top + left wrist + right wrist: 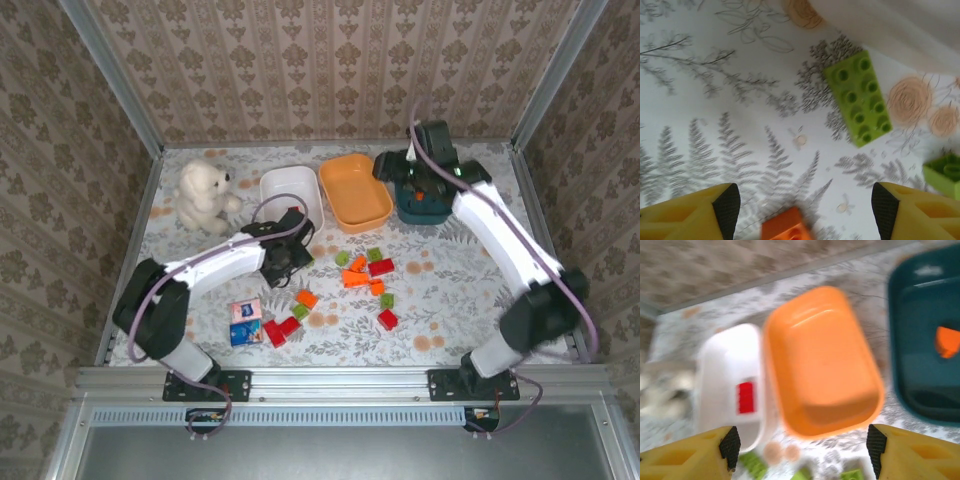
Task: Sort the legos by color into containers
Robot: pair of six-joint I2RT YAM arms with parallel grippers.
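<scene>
Start from the left gripper (805, 205) in its present stance: spread wide, empty, low over the worktop (715, 125), with an orange brick (785, 227) between the fingers at the near edge of the wrist view, off-centre. Centre over it first, drop straight down, square the pads to the brick's flat sides, and close only after reaching its level. Avoid nudging the green brick (857, 97) just ahead or the second green brick (945, 172) off to one side. Judging by the bins' contents, carry to the teal bin (920, 340), already home to an orange piece (946, 341), not the white bin (725, 390) with its red brick (745, 397), nor the orange bin (822, 360). Mind the right gripper (802, 447), likewise wide and empty above the bins; wait for room there before crossing over.
</scene>
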